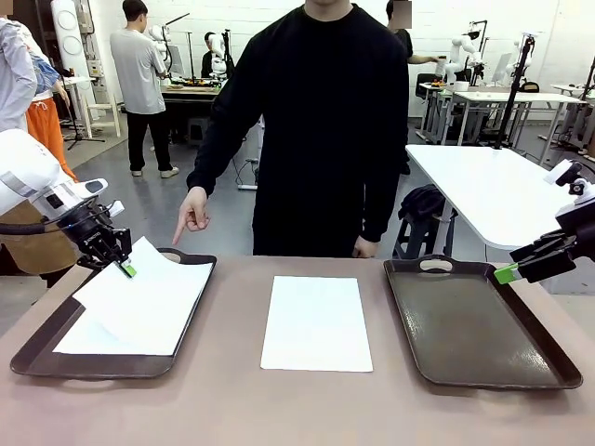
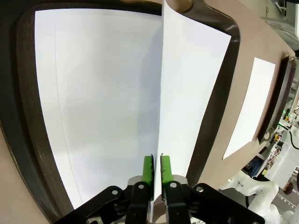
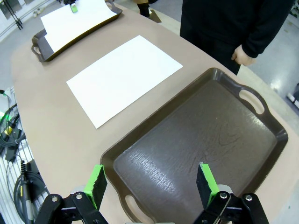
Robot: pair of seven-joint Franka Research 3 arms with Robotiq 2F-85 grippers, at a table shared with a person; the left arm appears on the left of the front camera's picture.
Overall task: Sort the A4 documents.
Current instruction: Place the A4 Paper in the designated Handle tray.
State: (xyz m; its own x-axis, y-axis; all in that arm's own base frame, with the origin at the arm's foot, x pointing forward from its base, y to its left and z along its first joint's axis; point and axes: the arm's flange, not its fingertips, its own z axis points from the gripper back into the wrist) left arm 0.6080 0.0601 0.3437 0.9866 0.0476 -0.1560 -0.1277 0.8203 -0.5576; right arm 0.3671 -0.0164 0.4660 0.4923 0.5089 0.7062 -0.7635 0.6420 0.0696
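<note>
Currently, an upturned edge of a white sheet (image 2: 191, 84) is being flanked by the green pads (image 2: 148, 169) of the left gripper (image 2: 156, 161), set narrowly apart (whether it is being pinched cannot be told), above a second sheet (image 2: 93, 93) lying in the left tray (image 1: 56, 358). A third sheet (image 1: 316, 321) is lying flat on the table (image 1: 279, 409) between the trays. The right gripper (image 3: 152, 182) is being held wide open, empty, over the right tray (image 3: 210, 140).

The white arm (image 1: 33, 181) carries a black left hand (image 2: 155, 161) with green pads (image 2: 148, 169).
</note>
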